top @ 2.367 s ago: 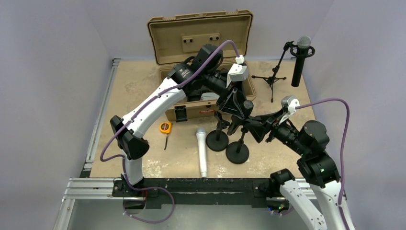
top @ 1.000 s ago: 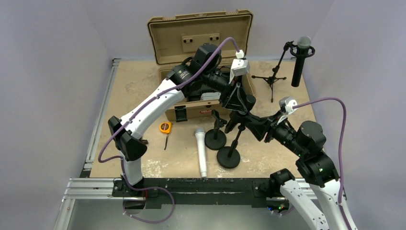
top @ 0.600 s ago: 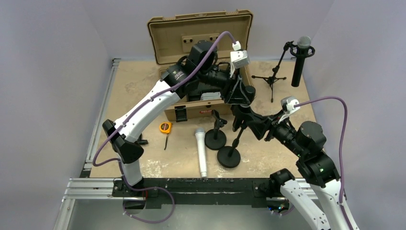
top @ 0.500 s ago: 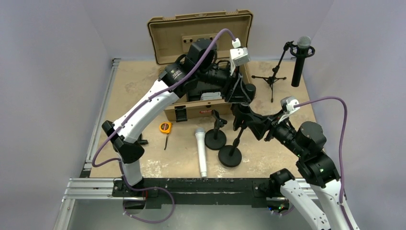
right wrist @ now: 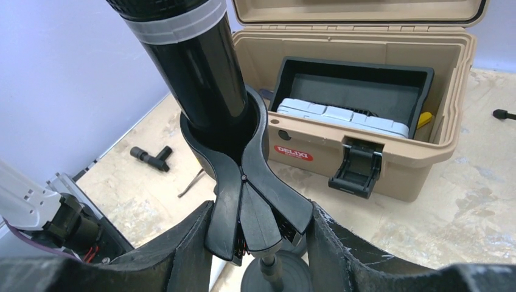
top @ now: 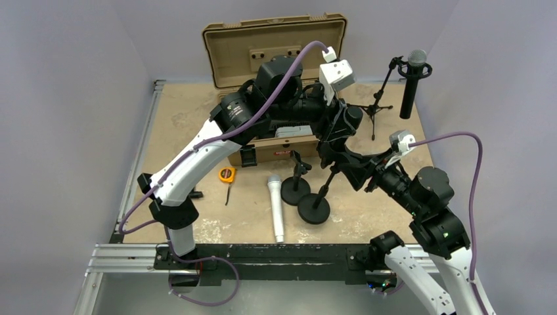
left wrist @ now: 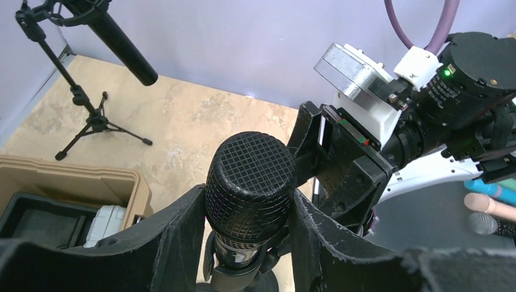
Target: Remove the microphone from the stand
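The left claw (left wrist: 246,204) is closed on the head of the microphone (left wrist: 249,173) just above the clip (right wrist: 243,176), and the right claw (right wrist: 258,216) pinches the clip itself. The barrel sits in the clip, so this looks like the pull-out step. Next calls for a straight draw along the barrel.

The only text that can be read is the brand name "DELIXI", in white capitals on a small red label (right wrist: 293,152). In the right wrist view the label sits on the front wall of the tan case (right wrist: 438,152), below the rim and just left of the black latch (right wrist: 358,166). The top view shows the same label as a thin red strip on the case front, its print too small to read. Any print on the yellow tape measure (top: 226,174) on the table is likewise too small to make out.
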`<state>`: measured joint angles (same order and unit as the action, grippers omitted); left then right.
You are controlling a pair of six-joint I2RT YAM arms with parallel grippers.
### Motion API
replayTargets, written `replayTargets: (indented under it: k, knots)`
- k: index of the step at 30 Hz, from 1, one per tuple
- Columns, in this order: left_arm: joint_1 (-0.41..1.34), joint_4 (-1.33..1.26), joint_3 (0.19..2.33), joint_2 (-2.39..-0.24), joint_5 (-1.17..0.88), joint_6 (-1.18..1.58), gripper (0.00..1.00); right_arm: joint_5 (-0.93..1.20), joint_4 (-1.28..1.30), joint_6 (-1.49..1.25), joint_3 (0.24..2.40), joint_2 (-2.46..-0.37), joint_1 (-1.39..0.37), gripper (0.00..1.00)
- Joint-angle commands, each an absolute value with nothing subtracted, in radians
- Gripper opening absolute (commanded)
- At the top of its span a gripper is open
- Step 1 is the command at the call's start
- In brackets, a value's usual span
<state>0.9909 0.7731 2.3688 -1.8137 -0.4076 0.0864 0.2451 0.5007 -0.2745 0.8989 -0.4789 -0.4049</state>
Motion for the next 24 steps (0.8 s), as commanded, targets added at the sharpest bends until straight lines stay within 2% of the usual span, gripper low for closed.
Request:
replayTargets:
  k: [1,12,18,22,24]
  knots:
    - [0.994,0.613,2.493,-1.732,-0.350,0.123,0.00,0.210,0.544,-0.286,0.917,-0.513,-0.400,0.00]
    - [0.996,0.546,2.507,-1.754,-0.317,0.242,0.00,0.198,0.549,-0.286,0.927,-0.522,-0.400,0.00]
    - [1.001,0.457,2.190,-1.653,-0.399,0.217,0.00,0.195,0.545,-0.288,0.929,-0.502,-0.400,0.00]
    - [1.008,0.440,2.048,-1.596,-0.349,0.203,0.00,0.196,0.543,-0.288,0.923,-0.511,-0.400,0.00]
    - [1.008,0.443,2.012,-1.581,-0.314,0.205,0.05,0.193,0.542,-0.288,0.925,-0.517,-0.400,0.00]
